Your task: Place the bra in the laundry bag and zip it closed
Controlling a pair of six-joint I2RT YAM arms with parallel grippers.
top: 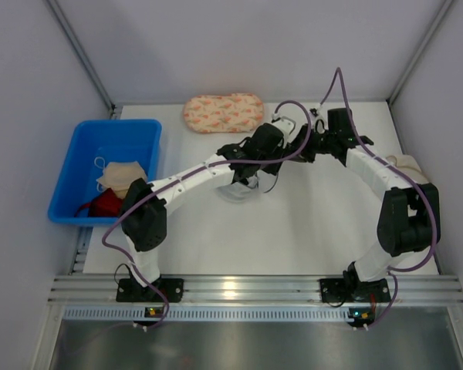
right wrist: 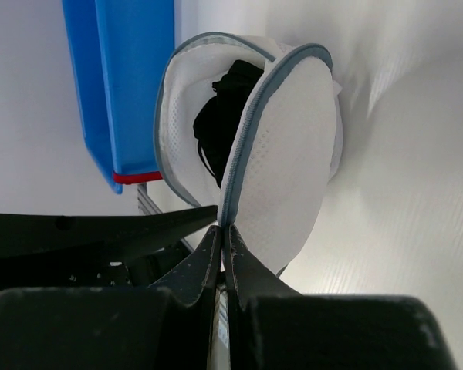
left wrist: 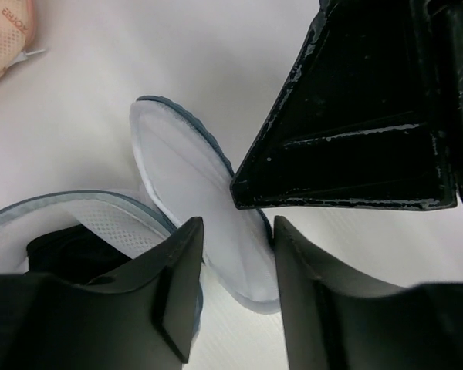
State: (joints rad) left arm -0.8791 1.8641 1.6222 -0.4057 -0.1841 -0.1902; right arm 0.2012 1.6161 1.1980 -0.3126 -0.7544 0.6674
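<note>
The laundry bag (top: 238, 190) sits mid-table, a white mesh dome with a grey-blue zip rim, gaping open along the rim. The black bra (right wrist: 222, 116) lies bunched inside it and also shows through the opening in the left wrist view (left wrist: 65, 253). My right gripper (right wrist: 225, 231) is shut on the bag's zip rim at the edge of the flap (right wrist: 282, 162). My left gripper (left wrist: 235, 231) reaches the same flap (left wrist: 185, 166). Its jaws stand apart on either side of the flap's lower end, just below the right gripper's finger (left wrist: 355, 139).
A blue plastic bin (top: 85, 166) with beige and red cloth stands at the left edge. A peach patterned pouch (top: 224, 112) lies at the back of the table. A beige item (top: 407, 165) rests behind the right arm at the right edge.
</note>
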